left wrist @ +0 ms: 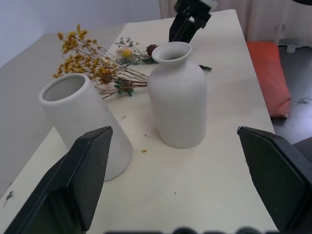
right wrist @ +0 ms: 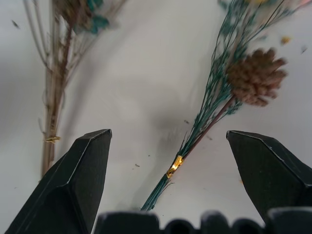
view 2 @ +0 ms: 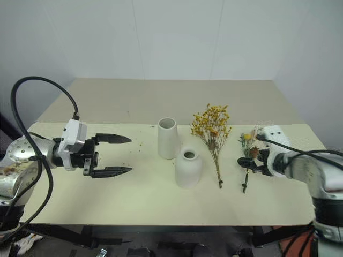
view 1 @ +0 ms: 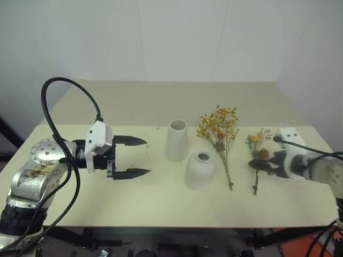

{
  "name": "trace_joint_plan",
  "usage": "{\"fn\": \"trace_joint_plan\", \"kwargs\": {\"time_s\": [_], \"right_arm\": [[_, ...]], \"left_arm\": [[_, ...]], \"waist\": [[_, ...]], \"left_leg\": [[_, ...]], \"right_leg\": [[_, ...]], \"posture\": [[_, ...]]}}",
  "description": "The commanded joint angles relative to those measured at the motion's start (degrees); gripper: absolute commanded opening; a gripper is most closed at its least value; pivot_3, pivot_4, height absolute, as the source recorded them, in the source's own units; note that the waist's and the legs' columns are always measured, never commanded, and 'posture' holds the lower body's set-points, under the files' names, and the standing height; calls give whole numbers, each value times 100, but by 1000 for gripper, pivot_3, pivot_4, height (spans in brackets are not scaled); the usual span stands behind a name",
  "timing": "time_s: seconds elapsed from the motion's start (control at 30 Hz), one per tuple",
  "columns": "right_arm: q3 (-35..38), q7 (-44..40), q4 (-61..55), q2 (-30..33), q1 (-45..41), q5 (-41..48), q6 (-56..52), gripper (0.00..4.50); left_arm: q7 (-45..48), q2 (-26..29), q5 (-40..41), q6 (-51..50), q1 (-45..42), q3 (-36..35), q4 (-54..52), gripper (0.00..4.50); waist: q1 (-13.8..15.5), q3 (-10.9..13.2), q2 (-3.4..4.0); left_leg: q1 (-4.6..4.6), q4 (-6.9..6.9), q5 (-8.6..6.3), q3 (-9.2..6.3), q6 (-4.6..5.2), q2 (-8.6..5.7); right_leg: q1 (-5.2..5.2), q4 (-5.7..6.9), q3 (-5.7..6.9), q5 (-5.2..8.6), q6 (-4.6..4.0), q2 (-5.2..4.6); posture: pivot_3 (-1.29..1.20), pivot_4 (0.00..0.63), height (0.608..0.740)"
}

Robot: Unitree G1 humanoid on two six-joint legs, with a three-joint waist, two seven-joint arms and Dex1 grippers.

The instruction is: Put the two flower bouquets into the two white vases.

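Observation:
Two white vases stand mid-table: a taller tapered one (view 1: 177, 140) and a squat narrow-necked one (view 1: 200, 168) just in front of it to the right. Right of them lies the bushy yellow-orange bouquet (view 1: 220, 128), stems toward the table's near edge. Further right lies the smaller mixed bouquet (view 1: 259, 150) with its pinecone (right wrist: 256, 75) and a gold tie on the stems. My right gripper (view 1: 263, 165) is open and hovers over that bouquet's stems, one finger on each side. My left gripper (view 1: 136, 157) is open and empty, held level left of the vases and pointing at them.
The cream table (view 1: 134, 203) ends close in front of the vases and just right of my right arm. A white wall rises behind it. A red object (left wrist: 265, 73) lies on the floor beyond the near edge, at the right. A black cable (view 1: 59, 107) loops over my left arm.

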State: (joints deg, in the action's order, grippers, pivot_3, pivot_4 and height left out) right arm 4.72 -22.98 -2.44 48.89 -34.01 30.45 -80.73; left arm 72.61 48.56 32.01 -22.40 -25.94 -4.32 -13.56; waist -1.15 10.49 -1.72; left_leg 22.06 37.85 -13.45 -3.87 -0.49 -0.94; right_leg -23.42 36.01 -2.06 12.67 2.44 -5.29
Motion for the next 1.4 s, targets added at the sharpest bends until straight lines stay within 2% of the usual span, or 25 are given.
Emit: {"fn": "trace_joint_plan", "kwargs": {"time_s": [0.03, 0.17, 0.3, 0.33, 0.4, 0.53, 0.73, 0.83, 0.93, 1.0, 1.13, 1.4], "right_arm": [[-388, 36, 802, -102, -458, -408, 89, 4425], [-788, -80, 1520, -209, -809, -763, 300, 3575], [-975, -248, 2058, -303, -997, -1015, 621, 2215], [-1004, -287, 2178, -327, -1034, -1074, 700, 2060], [-1019, -315, 2434, -404, -1099, -1202, 837, 1364], [-750, -200, 2797, -628, -1210, -1375, 1160, 54], [814, 566, 2733, -1043, -1599, -1216, 1734, 23], [1550, 1125, 2040, -1400, -1785, -1118, 2063, 23], [1883, 1503, 1310, -1877, -1967, -1006, 2421, 23], [1852, 1593, 886, -2210, -2039, -944, 2695, 23], [1639, 1239, 241, -2716, -2004, -678, 3224, 23], [649, 664, -16, -3640, -2132, -717, 4794, 23]], "left_arm": [[69, -61, 7, 133, -178, 72, -23, 4500], [109, -83, -13, 166, -161, 132, -101, 4500], [63, -79, -9, 178, -121, 109, -142, 4500], [56, -82, -13, 183, -114, 109, -144, 4500], [49, -78, -6, 191, -82, 93, -164, 4500], [5, -89, -37, 231, -81, 73, -145, 4500], [-73, -76, -50, 254, -62, 28, -124, 4500], [-77, -49, -34, 244, -61, 6, -119, 4500], [-66, -30, -55, 262, -118, 10, -54, 4500], [-46, -31, -77, 284, -201, 28, 29, 4500], [-39, -41, -124, 316, -313, 50, 159, 4500], [-551, -39, -334, -386, -678, 251, 370, 4500]], "waist": [[-5, 0, 0], [-8, 0, 0], [-18, -2, -2], [-28, -3, -3], [-55, -7, -11], [-145, -20, -31], [-155, -18, -27], [-146, -15, -20], [-172, -15, -19], [-179, -14, -18], [-152, -13, -16], [-161, -11, -12]], "left_leg": [[3, 0, 0, 0, 0, 0], [25, 0, 0, 2, 1, -1], [26, 0, 0, 4, 1, -1], [25, 0, 0, 6, 1, -1], [22, 0, 0, 9, 1, 0], [3, 0, 0, 9, 1, 1], [-19, 0, 0, 10, 1, 2], [8, 0, 0, 17, 1, 0], [43, 0, 0, 25, 1, 0], [43, -1, 0, 29, 1, 1], [38, -1, 0, 32, 1, 0], [34, -2, 0, 32, 1, 0]], "right_leg": [[-3, 1, 0, 0, 0, -1], [-31, 6, -5, -2, -1, -1], [-38, 10, -7, -3, -2, 0], [-38, 10, -9, -4, -2, 0], [-36, 10, -12, -5, -1, 0], [-15, 9, -13, -5, -1, 1], [4, 10, -15, -6, 2, 2], [-31, 19, -25, -7, 1, 1], [-87, 42, -36, -9, -2, 2], [-93, 62, -39, -9, -3, 2], [-88, 66, -39, -8, -2, 0], [-89, 70, -38, -8, -2, 2]], "posture": [[0, 150, 740], [0, 150, 740], [0, 150, 740], [0, 150, 740], [0, 150, 740], [0, 150, 740], [0, 150, 740], [0, 150, 740], [0, 150, 740], [0, 150, 740], [0, 150, 740], [0, 150, 740]]}}
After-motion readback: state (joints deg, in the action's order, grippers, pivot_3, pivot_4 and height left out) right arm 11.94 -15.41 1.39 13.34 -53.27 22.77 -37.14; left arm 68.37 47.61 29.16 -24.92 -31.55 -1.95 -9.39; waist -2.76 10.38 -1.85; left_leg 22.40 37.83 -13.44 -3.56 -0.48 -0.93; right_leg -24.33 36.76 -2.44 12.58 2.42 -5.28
